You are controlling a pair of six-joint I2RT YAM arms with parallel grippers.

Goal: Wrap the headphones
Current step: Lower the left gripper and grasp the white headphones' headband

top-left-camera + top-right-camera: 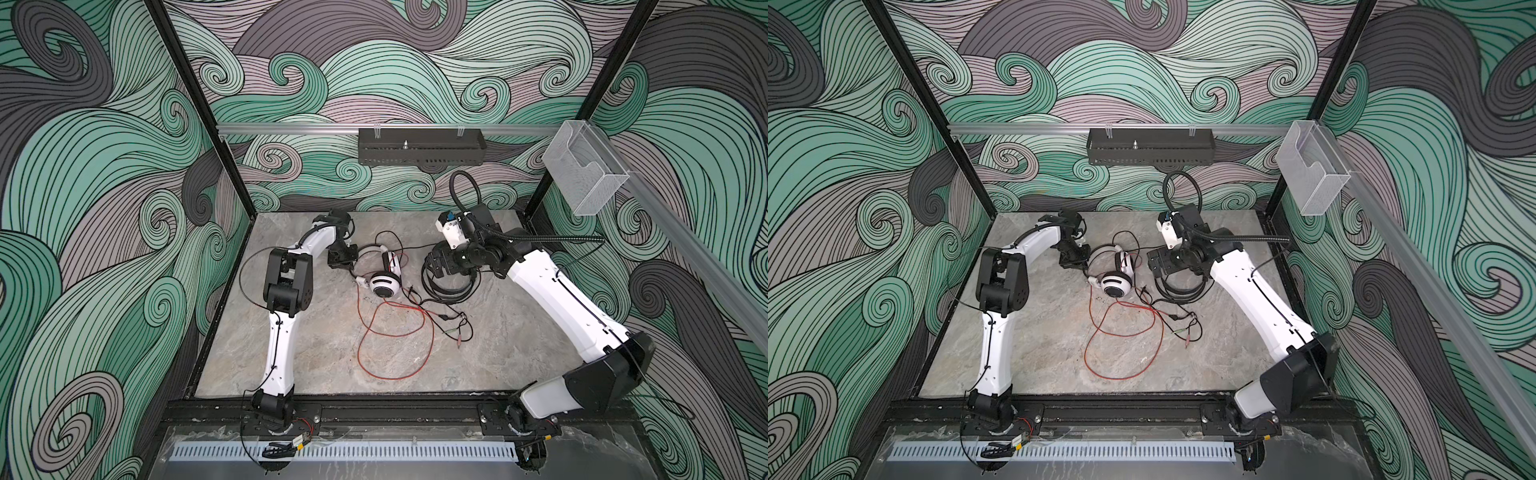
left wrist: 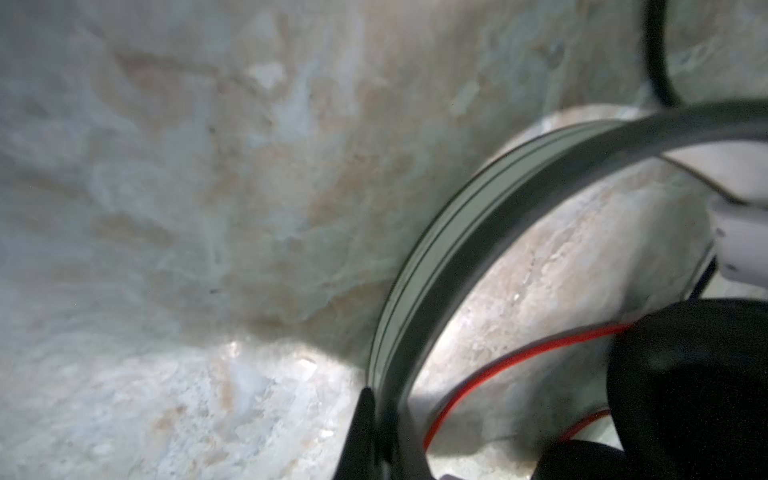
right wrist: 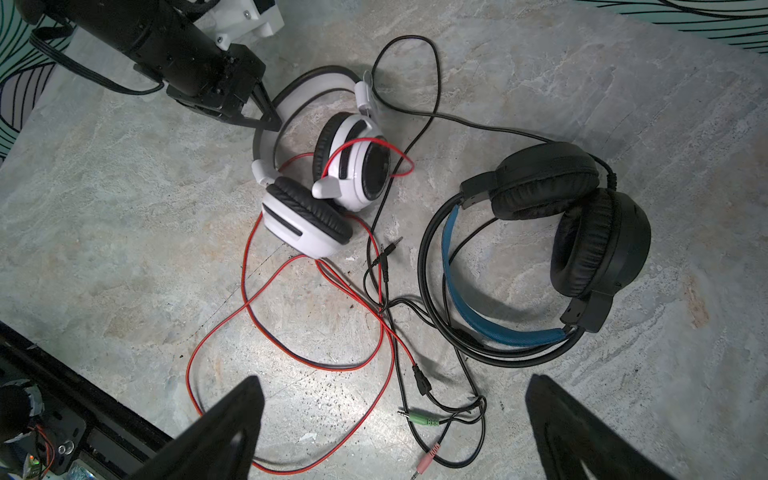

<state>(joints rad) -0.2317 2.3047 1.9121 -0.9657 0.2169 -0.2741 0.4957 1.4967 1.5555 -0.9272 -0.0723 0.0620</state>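
We see walls [image 1: 104, 166] printed with green and grey wave swirls around a grey marbled tabletop [image 1: 316, 353]. An aluminium rail [image 1: 291, 129] at the back carries a black perforated tray [image 1: 419, 151]; a silver-grey mesh bin [image 1: 582, 174] hangs at right.

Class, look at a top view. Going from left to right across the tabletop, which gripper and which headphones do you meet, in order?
left gripper → white headphones → black headphones
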